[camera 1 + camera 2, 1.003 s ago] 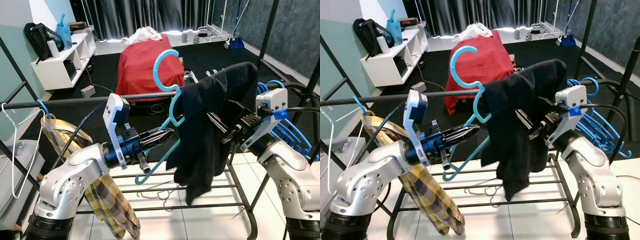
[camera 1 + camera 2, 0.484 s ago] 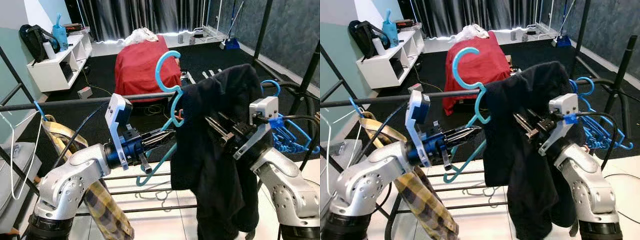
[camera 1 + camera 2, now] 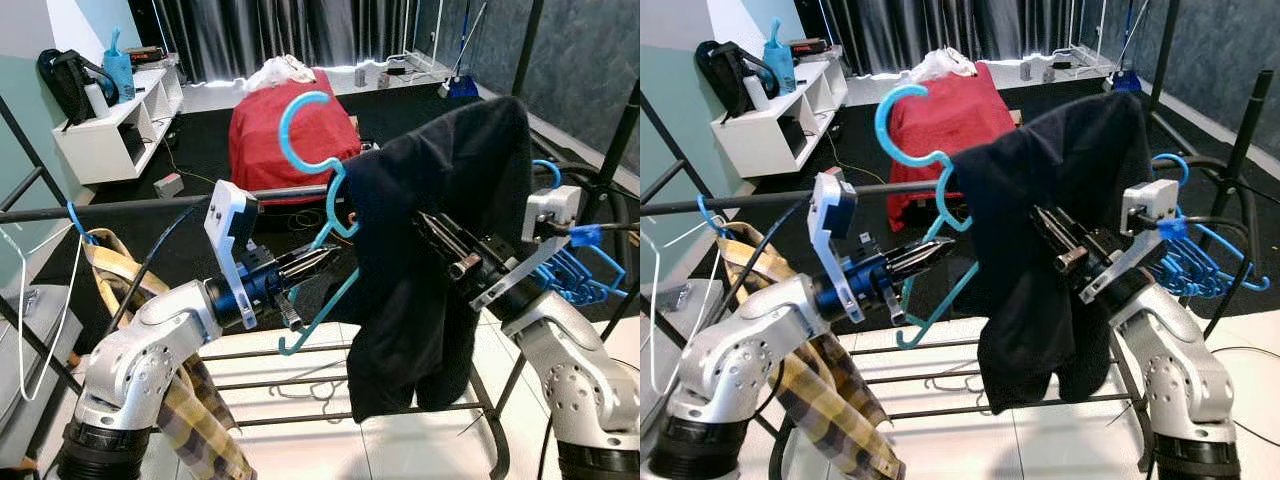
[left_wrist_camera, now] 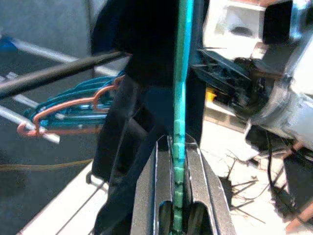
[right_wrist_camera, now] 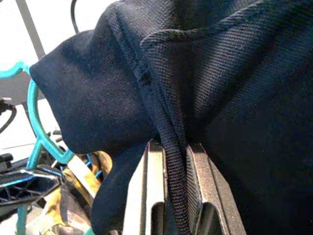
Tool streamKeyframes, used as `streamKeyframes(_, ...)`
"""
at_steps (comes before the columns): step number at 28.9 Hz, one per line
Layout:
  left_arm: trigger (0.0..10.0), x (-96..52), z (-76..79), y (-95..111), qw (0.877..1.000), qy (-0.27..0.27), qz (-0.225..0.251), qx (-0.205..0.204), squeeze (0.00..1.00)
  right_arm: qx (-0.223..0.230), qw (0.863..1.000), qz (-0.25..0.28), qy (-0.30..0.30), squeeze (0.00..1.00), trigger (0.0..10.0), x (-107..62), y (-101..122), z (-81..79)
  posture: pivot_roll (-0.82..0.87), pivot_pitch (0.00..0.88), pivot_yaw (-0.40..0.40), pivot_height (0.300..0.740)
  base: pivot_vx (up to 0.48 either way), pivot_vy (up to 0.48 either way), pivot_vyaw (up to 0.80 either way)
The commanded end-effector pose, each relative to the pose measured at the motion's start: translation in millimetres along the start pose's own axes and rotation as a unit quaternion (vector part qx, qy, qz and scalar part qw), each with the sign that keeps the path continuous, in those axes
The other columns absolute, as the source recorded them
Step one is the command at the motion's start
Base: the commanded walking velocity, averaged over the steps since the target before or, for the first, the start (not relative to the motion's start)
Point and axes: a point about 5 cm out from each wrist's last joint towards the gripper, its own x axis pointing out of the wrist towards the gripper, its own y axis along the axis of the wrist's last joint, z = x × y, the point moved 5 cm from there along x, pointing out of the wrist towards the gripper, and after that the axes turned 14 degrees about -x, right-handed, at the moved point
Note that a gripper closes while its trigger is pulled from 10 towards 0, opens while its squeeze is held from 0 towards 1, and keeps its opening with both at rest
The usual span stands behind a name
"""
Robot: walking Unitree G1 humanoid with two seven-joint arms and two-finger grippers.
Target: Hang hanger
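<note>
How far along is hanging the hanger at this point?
Done: the black garment sits on the blue hanger. In hand: the left gripper clamps the hanger's arm, the right gripper pinches the garment, both raised. Left: the hook is above the black rail, not yet on it.

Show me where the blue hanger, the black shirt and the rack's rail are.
blue hanger [image 3: 300, 120]: left eye view, on its hook curve.
black shirt [image 3: 420, 300]: left eye view, on the hanging front cloth.
rail [image 3: 120, 207]: left eye view, on the bare bar left of the hanger.
</note>
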Motion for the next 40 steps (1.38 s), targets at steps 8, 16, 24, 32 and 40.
streamKeyframes(8, 3.5, -68.2, -64.8, -80, 0.956, 0.148, -0.237, 0.092, 0.0, 0.027, 0.993, 0.115, -0.019, 0.0, 0.0, -1.2, 56, 11.8, -0.17, 0.0, 0.054, 0.74, 0.0, 0.0, 0.0)
streamKeyframes(16, 3.8, -90.0, -61.5, -77, 0.944, 0.132, -0.276, 0.125, 0.0, 0.033, 0.996, 0.083, -0.023, 0.0, 0.0, 1.9, 39, 10.4, -0.16, 0.0, 0.046, 0.74, 0.0, 0.0, 0.0)
streamKeyframes(24, 3.0, -47.4, -33.2, -42, 0.983, 0.058, -0.143, 0.1, 0.0, 0.025, 0.999, -0.043, 0.0, 1.0, 10.0, 2.9, -15, -6.4, -0.16, 0.0, 0.05, 0.74, 0.0, 0.0, 0.0)
streamKeyframes(32, 2.5, -27.2, -14.3, -29, 0.993, 0.015, -0.092, 0.075, 0.0, 0.01, 0.996, -0.09, 0.005, 0.86, 10.0, -2.2, -31, -10.2, -0.17, 0.0, 0.054, 0.74, 0.0, 0.0, 0.0)
streamKeyframes(40, 2.1, -27.8, -17.6, -27, 0.993, 0.018, -0.09, 0.077, 0.0, 0.012, 0.994, -0.104, 0.013, 0.0, 0.0, -3.2, -37, -11.4, -0.17, 0.0, 0.052, 0.74, 0.0, 0.0, 0.0)
